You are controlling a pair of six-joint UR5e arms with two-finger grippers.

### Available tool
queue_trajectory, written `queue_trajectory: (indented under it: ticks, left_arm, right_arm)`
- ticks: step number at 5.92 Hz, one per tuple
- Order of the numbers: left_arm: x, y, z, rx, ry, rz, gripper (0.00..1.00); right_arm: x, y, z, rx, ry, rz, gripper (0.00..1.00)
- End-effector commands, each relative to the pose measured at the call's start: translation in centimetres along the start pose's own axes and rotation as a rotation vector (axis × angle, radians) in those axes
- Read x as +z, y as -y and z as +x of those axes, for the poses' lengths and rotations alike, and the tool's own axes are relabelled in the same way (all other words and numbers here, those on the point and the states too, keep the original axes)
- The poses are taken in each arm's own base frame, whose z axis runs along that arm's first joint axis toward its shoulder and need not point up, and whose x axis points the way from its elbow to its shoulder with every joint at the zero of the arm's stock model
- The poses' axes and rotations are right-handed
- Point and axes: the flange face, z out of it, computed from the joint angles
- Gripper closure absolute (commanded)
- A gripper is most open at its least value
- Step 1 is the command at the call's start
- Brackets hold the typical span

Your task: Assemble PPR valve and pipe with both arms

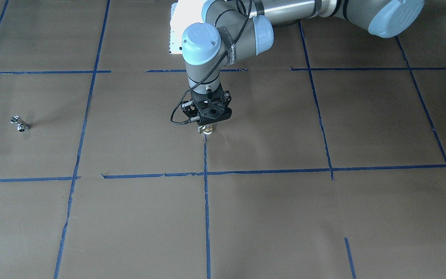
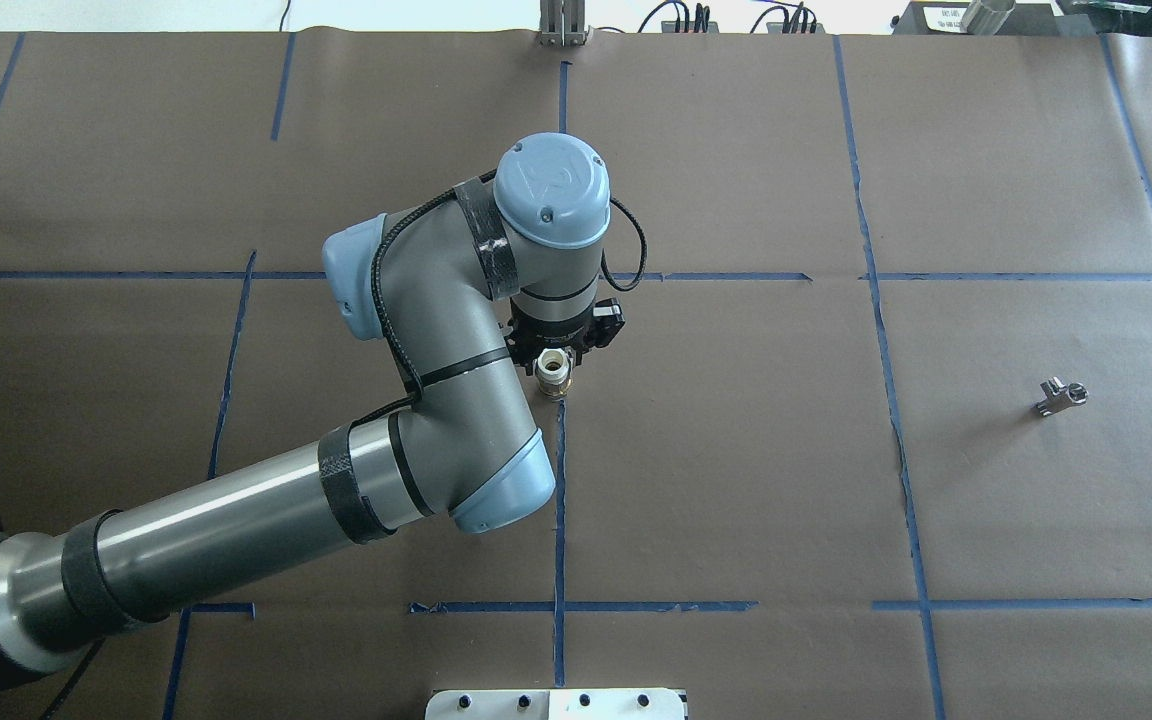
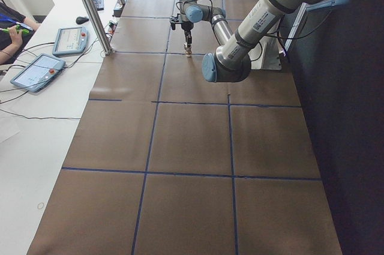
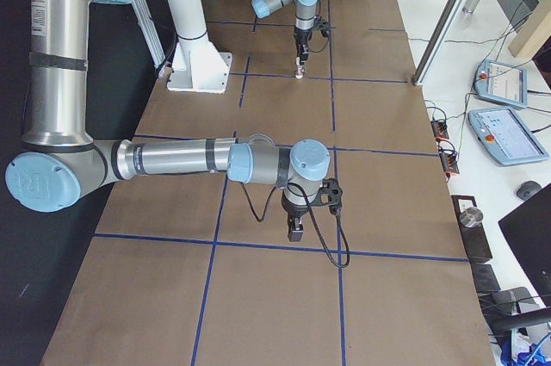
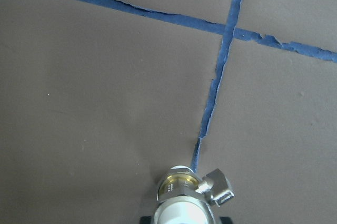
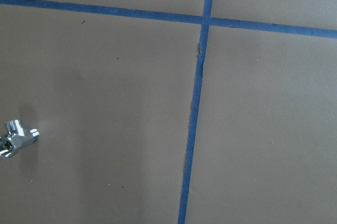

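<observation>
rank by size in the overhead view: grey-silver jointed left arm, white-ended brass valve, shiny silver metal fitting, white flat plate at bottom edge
1. grey-silver jointed left arm
2. white flat plate, partly cropped
3. white-ended brass valve and shiny silver fitting: alike, unranked

black strap (image 1: 232, 52) on left arm (image 1: 204, 71), white lettering too blurred to read; nothing else legible

Left claw (image 1: 207, 123) points straight down, opening around the PPR valve (image 1: 206, 130)
</observation>
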Motion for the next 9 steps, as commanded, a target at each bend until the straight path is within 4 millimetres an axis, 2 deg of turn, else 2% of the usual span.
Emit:
queue_trajectory:
  ticks: [1, 2, 3, 4, 5, 6, 7, 8, 9]
  left_arm:
    - [-0.6, 0.0, 0.0, 0.052, -0.008, 0.004, 0.0]
    - [-2.0, 1.6, -0.6, 0.085, -0.017, 0.016, 0.0]
    - [-2.5, 3.6, -2.7, 0.131, -0.012, 0.02, 0.0]
    - [-2.8, 6.3, -8.1, 0.222, -0.014, 0.01, 0.0]
    - [-3.2, 9.4, -14.7, 0.3, 0.008, 0.037, 0.0]
    - [-4.5, 13.9, -20.3, 0.379, 0.016, 0.035, 0.0]
    - [-5.6, 18.2, -28.1, 0.468, 0.028, 0.018, 0.0]
    - [-6.5, 22.3, -37.0, 0.563, 0.065, 0.013, 0.0]
    - [-7.9, 25.2, -45.7, 0.594, 0.063, -0.003, 0.0]
  right_arm:
    - [0.0, 0.0, 0.0, 0.001, 0.002, 0.001, 0.0]
    - [-0.1, 0.0, 0.0, 0.0, 0.0, 0.002, 0.0]
    - [-0.1, 0.0, 0.0, 0.0, 0.001, 0.002, 0.0]
    - [-0.2, 0.0, -0.2, -0.004, 0.001, 0.004, 0.0]
    - [-0.5, 0.4, -0.5, -0.011, -0.001, 0.011, 0.0]
    - [-0.9, 0.8, -0.9, -0.022, -0.002, 0.021, 0.0]
    - [-1.3, 0.9, -1.2, -0.028, -0.001, 0.027, 0.0]
    - [-2.0, 1.7, -1.8, -0.039, -0.003, 0.042, 0.0]
    - [-4.0, 4.1, -3.8, -0.078, 0.001, 0.08, 0.0]
